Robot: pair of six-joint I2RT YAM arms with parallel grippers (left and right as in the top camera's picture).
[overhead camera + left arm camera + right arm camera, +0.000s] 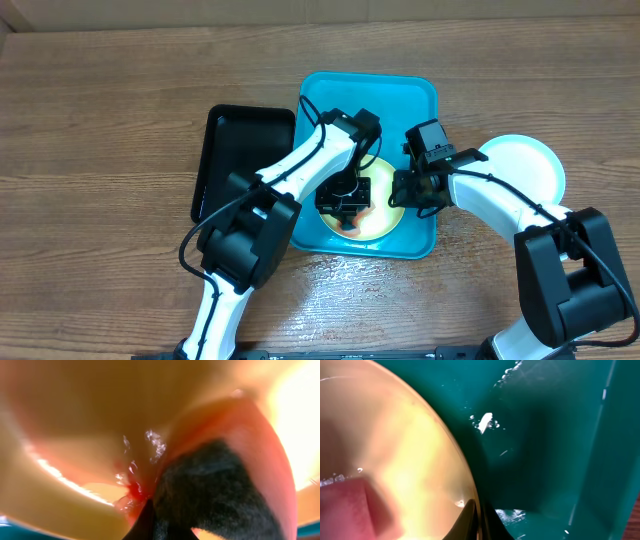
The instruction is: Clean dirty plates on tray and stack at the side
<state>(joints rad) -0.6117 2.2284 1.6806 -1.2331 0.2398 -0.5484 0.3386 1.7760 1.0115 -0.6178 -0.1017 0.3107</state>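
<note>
A pale yellow plate [383, 222] lies in the near end of the turquoise tray [370, 92]. My left gripper [346, 203] is shut on a pink sponge with a dark scouring face [215, 490] and presses it onto the plate [75, 435], beside a red smear [132, 491]. My right gripper [410, 192] is shut on the plate's right rim [470, 495], one finger on each side. The sponge also shows in the right wrist view [350, 510]. A white plate [528, 165] lies on the table right of the tray. A second yellow plate does not show.
A black rectangular tray [245, 150] lies against the turquoise tray's left side. White crumbs or droplets [485, 422] sit on the tray floor [545, 435]. Bare wooden table [100, 150] spreads to the left and along the front.
</note>
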